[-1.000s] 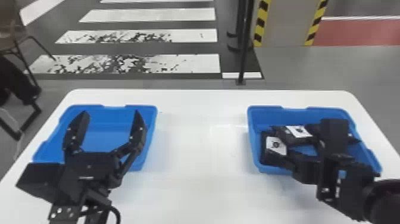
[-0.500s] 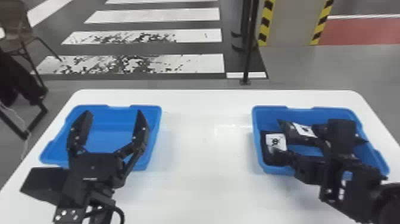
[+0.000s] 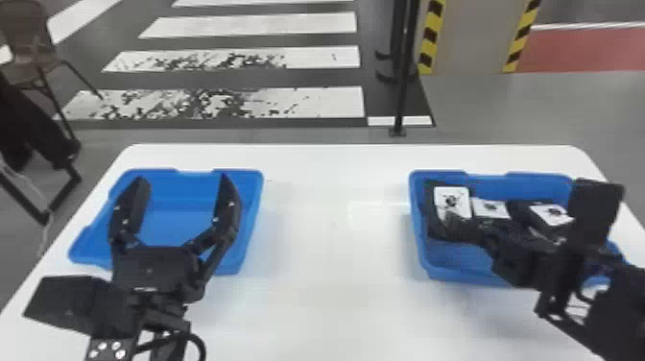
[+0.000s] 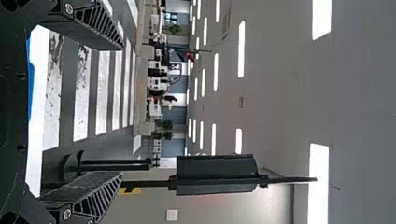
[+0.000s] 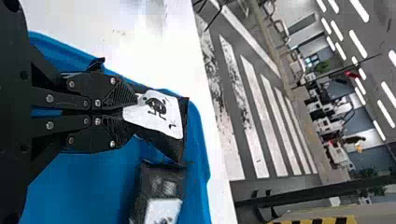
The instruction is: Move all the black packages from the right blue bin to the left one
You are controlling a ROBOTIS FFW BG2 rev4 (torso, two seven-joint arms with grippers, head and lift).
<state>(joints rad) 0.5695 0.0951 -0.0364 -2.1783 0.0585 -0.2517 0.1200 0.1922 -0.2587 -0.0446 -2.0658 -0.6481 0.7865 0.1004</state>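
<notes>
At the near left of the head view, find the left gripper (image 3: 183, 178) over the left bin (image 3: 250, 218), with fingers spread wide and nothing in hold. At the near right, find the right gripper (image 3: 461, 231) reaching into the right bin (image 3: 439, 272). In the right wrist view, read its fingers as brought together, clamped on the edge of a white-labelled black package (image 5: 156, 112). Locate that piece at the inner left end of the right bin. Just beside it, note a second black package (image 3: 490, 209); further right, a third black package (image 3: 552, 214), close to the arm. Record both bins as resting on the white table (image 3: 326, 307), well apart. Beyond the far table edge, log a black post (image 3: 402, 96), striped floor markings (image 3: 230, 103), a panel with yellow-black edging (image 3: 472, 38) and, at far left, a chair (image 3: 26, 48).
</notes>
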